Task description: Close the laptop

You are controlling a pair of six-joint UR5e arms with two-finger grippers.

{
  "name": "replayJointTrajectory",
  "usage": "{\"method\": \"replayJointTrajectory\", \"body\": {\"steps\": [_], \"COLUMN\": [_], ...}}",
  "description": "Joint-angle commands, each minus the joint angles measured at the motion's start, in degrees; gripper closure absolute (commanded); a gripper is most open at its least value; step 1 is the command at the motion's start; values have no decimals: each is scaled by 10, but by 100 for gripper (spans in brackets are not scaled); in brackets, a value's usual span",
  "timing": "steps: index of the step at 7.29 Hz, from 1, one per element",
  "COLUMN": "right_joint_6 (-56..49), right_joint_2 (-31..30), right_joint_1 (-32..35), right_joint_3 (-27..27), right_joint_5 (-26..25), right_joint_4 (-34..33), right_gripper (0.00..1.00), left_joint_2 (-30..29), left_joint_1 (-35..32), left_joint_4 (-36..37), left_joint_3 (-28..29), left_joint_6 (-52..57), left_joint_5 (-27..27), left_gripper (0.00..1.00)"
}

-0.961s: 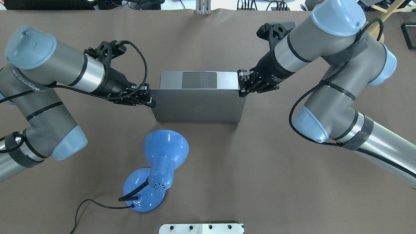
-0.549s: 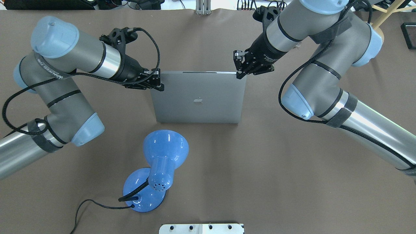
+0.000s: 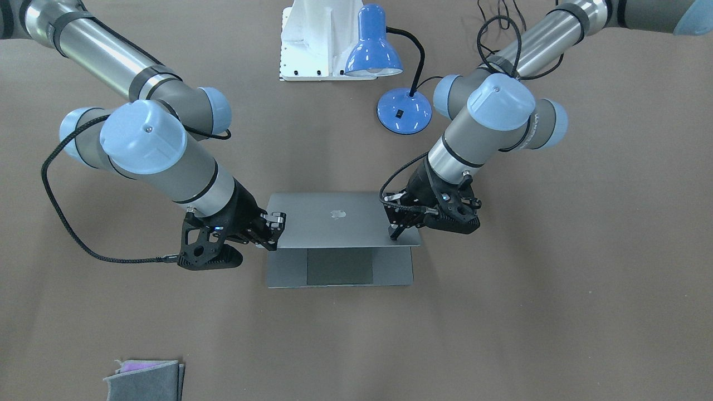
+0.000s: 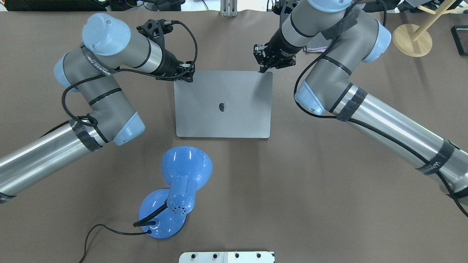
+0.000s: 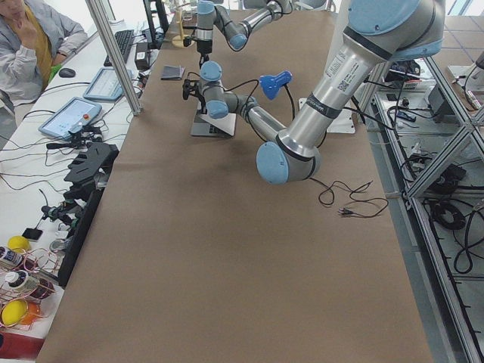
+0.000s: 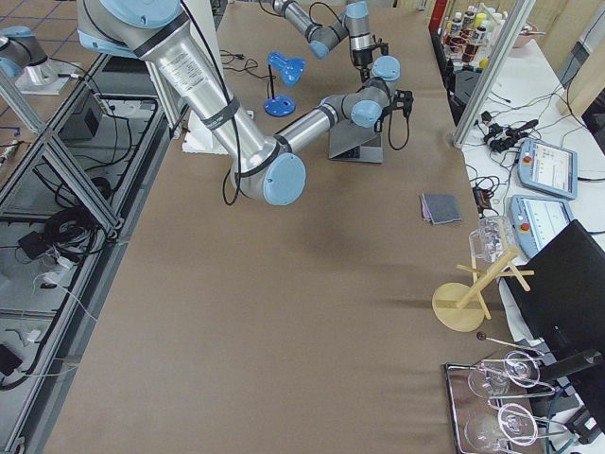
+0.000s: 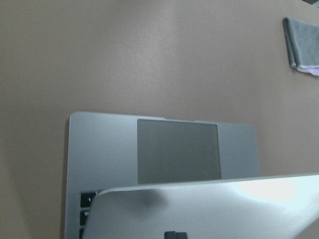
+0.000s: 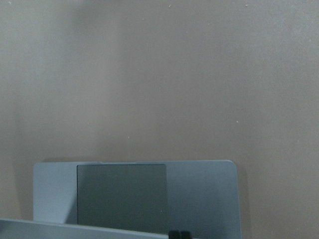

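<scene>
Overhead exterior puts the laptop (image 4: 223, 106) in the middle of the worktop (image 4: 329, 182), hinge side toward the blue lamp (image 4: 175, 190), with the logo on its lid facing up. From the front-facing view the lid is not yet down: it hangs at a shallow tilt and the trackpad (image 3: 340, 266) and palm rest show beneath its free edge.

The left hand (image 4: 189, 77) sits at one far corner of the lid and the right hand (image 4: 261, 69) at the other. Each has its fingers drawn together with nothing between them, the tips resting on the lid's top surface, as far as the wrist views let me tell.

I judge the closing under way, with a good part of it still left. The shell is stiff metal, but the lid is thin and carries a glass screen, so I would push evenly at both corners near the free edge to avoid twisting it. The finish looks smooth, so fingertips may skid. The base seems heavy enough to stay put, and the lid should be let down gently
</scene>
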Motion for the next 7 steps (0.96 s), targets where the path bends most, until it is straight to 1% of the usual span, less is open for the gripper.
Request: {"method": "replayJointTrajectory", "body": {"steps": [1, 2, 3, 4, 6, 7], "right_joint_6": [-1, -1, 0, 2, 8, 11], "right_joint_2": [56, 78, 81, 82, 83, 93], "right_joint_1": [-3, -7, -16, -25, -34, -22], "right_joint_3": [-102, -145, -183, -213, -216, -209], "right_joint_5": [-11, -10, -13, -21, -25, -17], "right_joint_4": [3, 5, 50, 74, 75, 74], "right_gripper": [100, 100, 100, 100, 100, 100], "left_joint_2": [-56, -63, -73, -83, -86, -89], "left_joint_1": [1, 1, 4, 12, 15, 10], "left_joint_4": [-1, -2, -2, -2, -1, -1], "left_joint_3": [112, 143, 169, 193, 199, 189], "left_joint_6": [29, 48, 50, 56, 56, 55], "left_joint_5": [34, 38, 46, 55, 58, 54], "left_gripper": [100, 100, 100, 100, 100, 100]}}
